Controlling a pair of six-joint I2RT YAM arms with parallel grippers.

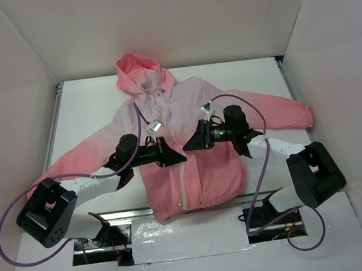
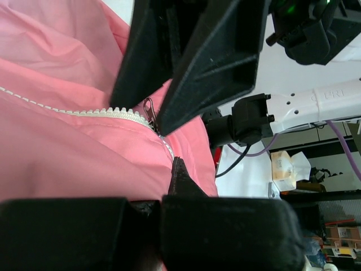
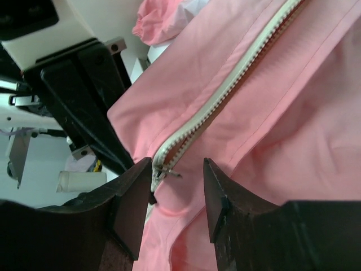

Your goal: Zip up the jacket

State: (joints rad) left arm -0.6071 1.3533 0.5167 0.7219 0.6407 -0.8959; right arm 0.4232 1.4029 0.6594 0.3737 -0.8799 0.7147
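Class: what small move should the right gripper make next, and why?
Probably close the right gripper on the zipper pull: its jaws stand open on either side of the pull, not touching it, so the jacket cannot be zipped yet.

Your left arm [image 1: 89, 184] and right arm [image 1: 276, 151]: white links, black joints. Left tool [image 1: 182, 156], right tool [image 1: 185, 146]: black wedges. Purple cables [image 1: 140, 121] run behind each.

Pink jacket [image 2: 67, 152] fabric spreads left of the zipper pull [image 2: 149, 108], with the pale zipper [image 2: 84, 112] teeth running leftward from it. The right end effector [image 2: 141, 116] straddles the pull from above, fingers apart. Below the pull, the left end effector [image 2: 162, 209] pinches fabric, fingers together.
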